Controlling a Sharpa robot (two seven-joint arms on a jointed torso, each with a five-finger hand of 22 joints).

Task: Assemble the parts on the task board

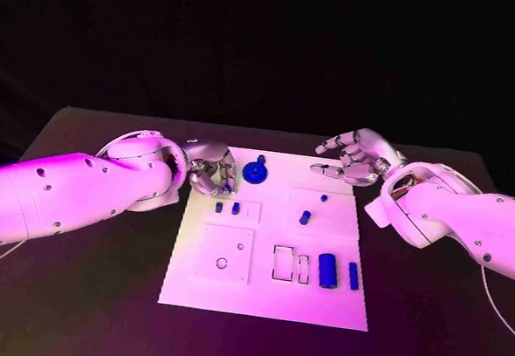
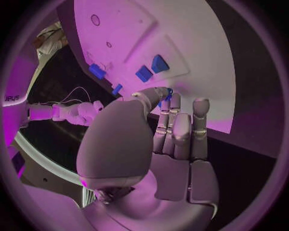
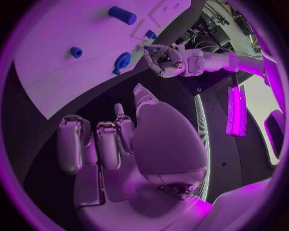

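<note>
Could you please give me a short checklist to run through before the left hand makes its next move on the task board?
1. Left hand holds a part: ok; the left wrist view shows a small blue piece pinched at its fingertips.
2. Right hand is out of the way: ok; it hovers open over the far right corner of the task board, holding nothing.
3. Round blue part is apart from the left hand: ok, but close beside it.
4. The two small blue pegs stand upright: cannot tell.
5. The two long blue parts lie undisturbed near the right edge: ok.
</note>
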